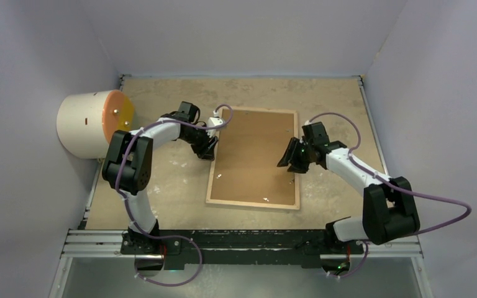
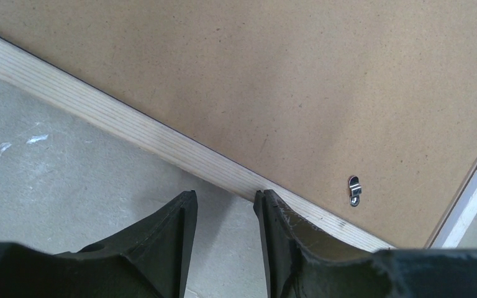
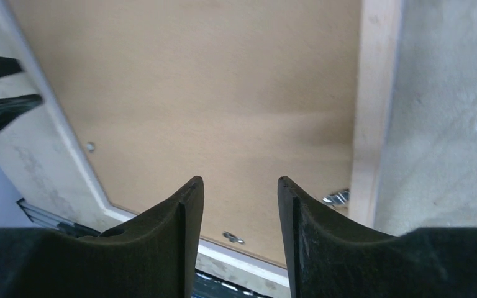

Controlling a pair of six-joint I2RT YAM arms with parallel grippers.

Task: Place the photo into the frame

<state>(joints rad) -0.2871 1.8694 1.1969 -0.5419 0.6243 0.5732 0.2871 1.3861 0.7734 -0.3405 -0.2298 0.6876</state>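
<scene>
My left gripper (image 2: 225, 195) and right gripper (image 3: 240, 183) hang released over the face-down frame (image 1: 253, 159). I'd say its clips (image 2: 354, 190) need turning next.

Soft even overhead light, faint shadows, wrist cams slightly soft, top cam sharp

Frame (image 2: 130, 127) partly outside wrist views

Frame (image 1: 253, 204) lies flat mid-surface (image 1: 174, 180) with backing board (image 1: 254, 155) in it, left end effector (image 1: 208, 149) at its left rim toward the far edge, right end effector (image 1: 289, 162) over its right part, drum (image 1: 90, 124) beside the far-left corner.
</scene>
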